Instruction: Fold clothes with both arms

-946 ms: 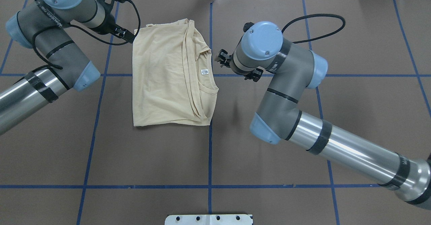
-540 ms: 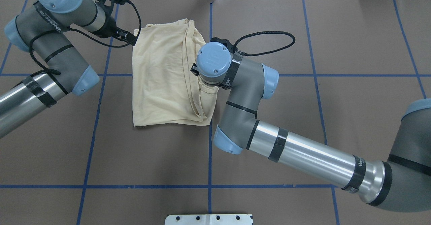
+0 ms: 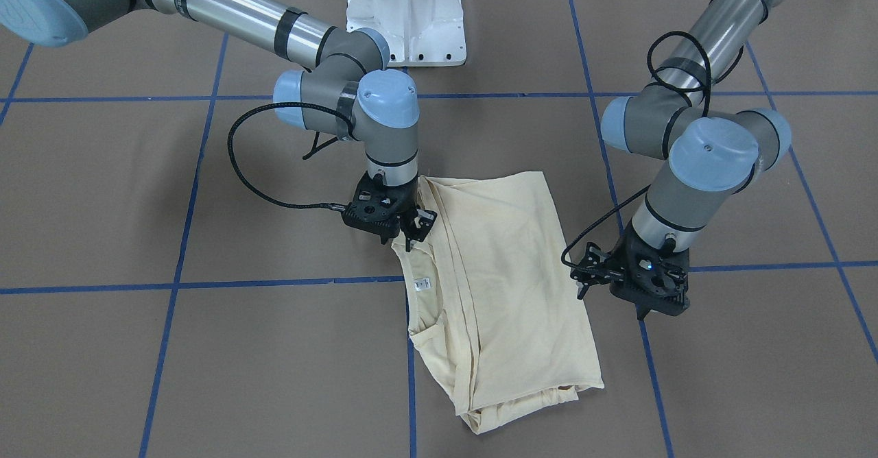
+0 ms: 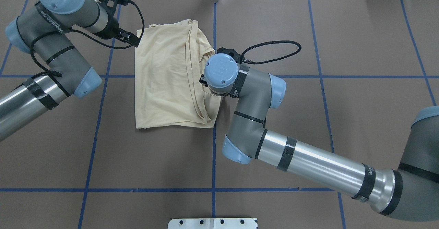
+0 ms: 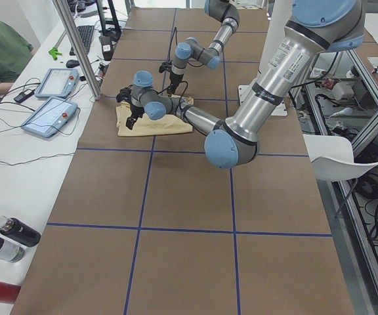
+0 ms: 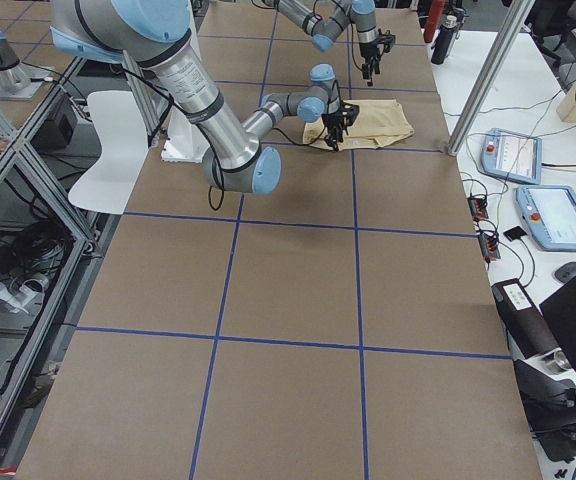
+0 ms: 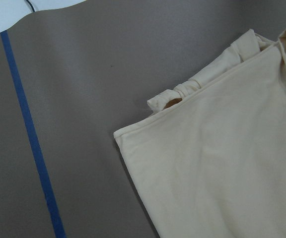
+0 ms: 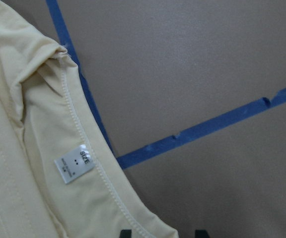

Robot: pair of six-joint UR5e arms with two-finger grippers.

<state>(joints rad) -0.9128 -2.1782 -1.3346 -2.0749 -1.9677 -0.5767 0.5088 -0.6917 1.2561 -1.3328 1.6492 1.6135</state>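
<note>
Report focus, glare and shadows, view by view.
Right wrist view: sharp; the neck label reads SIZE. Left wrist view: slightly soft, with the shirt evenly lit. Overhead view: a glare streak runs along the silver tube of the right arm, and there are only soft shadows on the table.

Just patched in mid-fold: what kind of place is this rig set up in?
Most likely a robotics lab workbench: the table is marked off with a blue tape grid, control tablets lie on a side bench, and a person sits by them.
</note>
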